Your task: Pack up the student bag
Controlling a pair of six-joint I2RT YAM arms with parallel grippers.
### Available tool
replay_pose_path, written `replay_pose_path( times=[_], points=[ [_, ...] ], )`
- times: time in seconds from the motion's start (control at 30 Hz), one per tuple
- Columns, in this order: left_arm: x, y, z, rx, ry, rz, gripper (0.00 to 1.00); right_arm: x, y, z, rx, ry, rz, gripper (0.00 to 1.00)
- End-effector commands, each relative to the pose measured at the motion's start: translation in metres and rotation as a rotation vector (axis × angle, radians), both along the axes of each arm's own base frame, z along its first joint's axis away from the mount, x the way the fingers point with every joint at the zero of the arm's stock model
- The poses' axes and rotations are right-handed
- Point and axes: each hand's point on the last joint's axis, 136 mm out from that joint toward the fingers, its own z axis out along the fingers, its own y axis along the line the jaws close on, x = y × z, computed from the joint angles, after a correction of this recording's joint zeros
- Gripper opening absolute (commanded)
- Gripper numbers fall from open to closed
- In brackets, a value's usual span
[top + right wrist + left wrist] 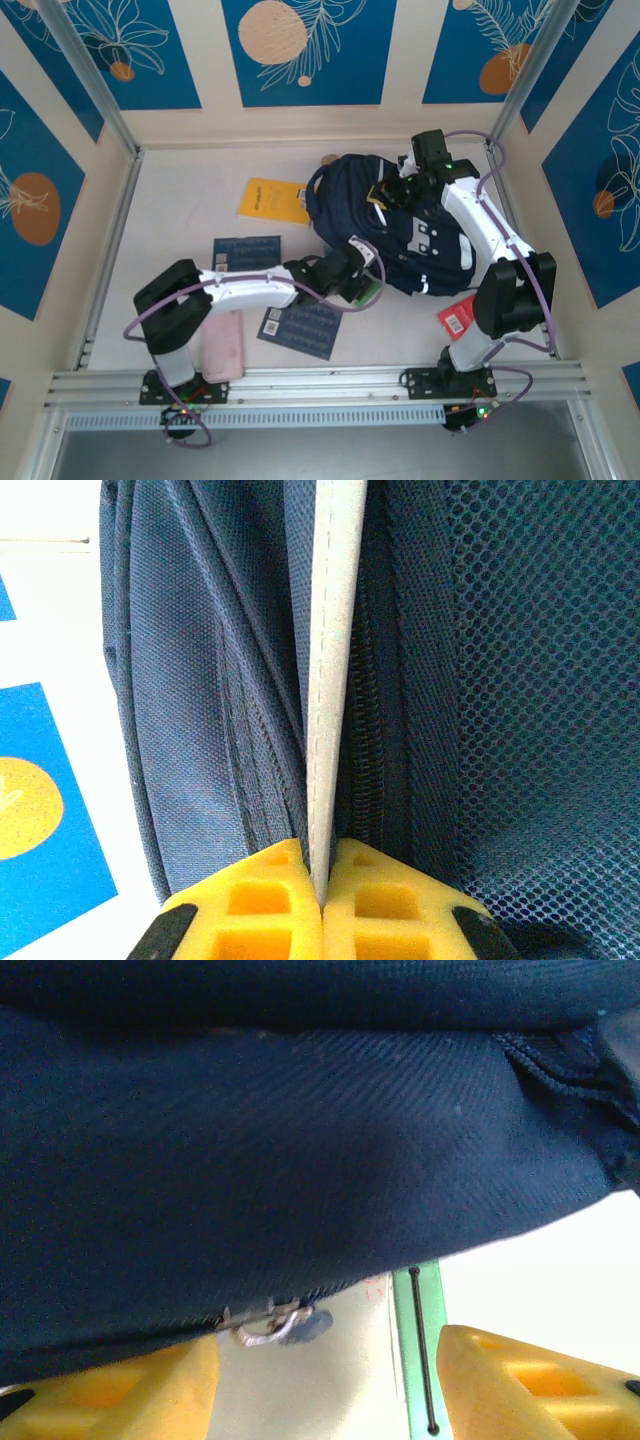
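Note:
The student bag (420,240) lies at centre right, a dark navy backpack with white stripes. My right gripper (398,187) is at its top edge, shut on a pale grey strip (335,660) of the bag beside a zipper, the fingertips (322,865) pressed together. My left gripper (358,278) is at the bag's lower left edge. Its yellow fingers (530,1390) stand apart, with a small pale notebook with a green edge (350,1400) lying on the table below them. Navy fabric (300,1140) hangs over the notebook, and a metal zipper pull (262,1325) dangles at the fabric's edge.
A yellow book (275,200) lies left of the bag. Two dark blue books (247,252) (305,328) lie near my left arm. A pink item (223,345) sits by the left base, a red item (460,318) by the right base. Walls enclose the table.

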Motion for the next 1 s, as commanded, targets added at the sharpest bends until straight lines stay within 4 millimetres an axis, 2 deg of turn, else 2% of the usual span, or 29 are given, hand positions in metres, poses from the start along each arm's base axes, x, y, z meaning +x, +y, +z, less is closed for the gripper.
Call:
replay_pose_path(
  times=[0.0, 0.1, 0.27, 0.47, 0.63, 0.97],
  points=[
    [0.011, -0.008, 0.012, -0.008, -0.035, 0.033, 0.59, -0.004, 0.009, 0.019, 0.088, -0.021, 0.012, 0.00],
    [0.019, -0.008, 0.013, 0.011, -0.059, 0.056, 0.55, -0.006, 0.013, 0.016, 0.097, -0.023, 0.030, 0.00],
    [0.026, 0.002, 0.016, 0.044, -0.087, 0.094, 0.30, -0.009, 0.012, 0.007, 0.024, -0.024, 0.039, 0.00],
    [0.020, 0.019, 0.012, 0.051, -0.064, 0.100, 0.15, -0.009, 0.008, -0.006, -0.108, -0.039, 0.049, 0.00],
    [0.017, 0.030, 0.009, 0.076, -0.049, 0.096, 0.00, -0.009, 0.014, -0.017, -0.219, -0.059, 0.098, 0.00],
    [0.019, 0.063, 0.011, 0.100, -0.023, 0.128, 0.00, -0.014, 0.022, -0.028, -0.394, -0.140, 0.220, 0.00]
  ],
)
